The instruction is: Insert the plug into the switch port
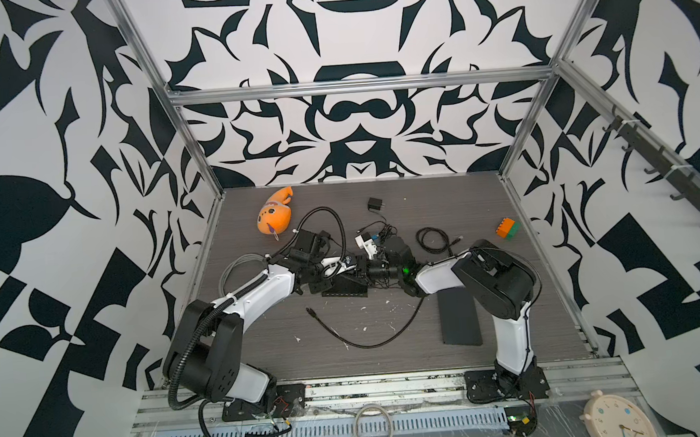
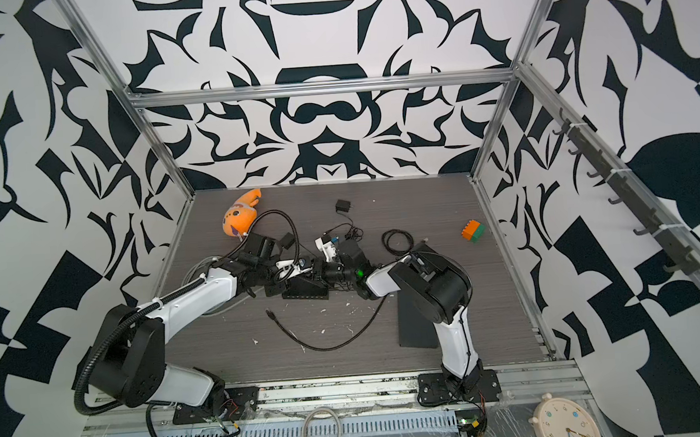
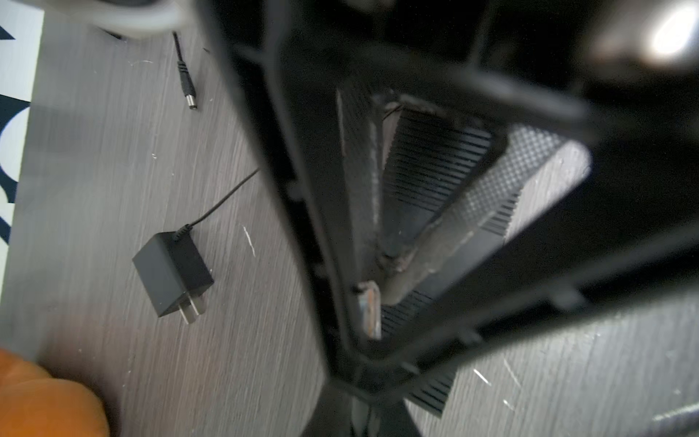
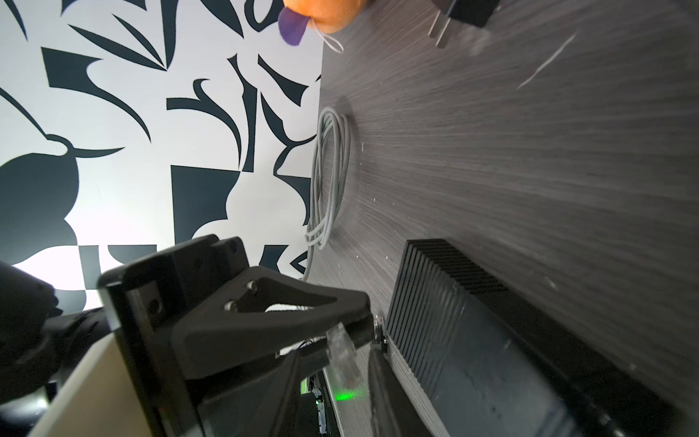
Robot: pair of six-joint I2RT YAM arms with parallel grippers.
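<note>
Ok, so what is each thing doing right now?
plug, gripped by the left pincer, not plugged in.
switch, flat on the table.
right pincer, part open around the plug.
left pincer, shut, over the switch.
power adapter, lying unplugged.
grey cable, coiled up.
black cable, lying loose.

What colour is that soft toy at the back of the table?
The soft toy is orange; it shows best in a top view.
</note>
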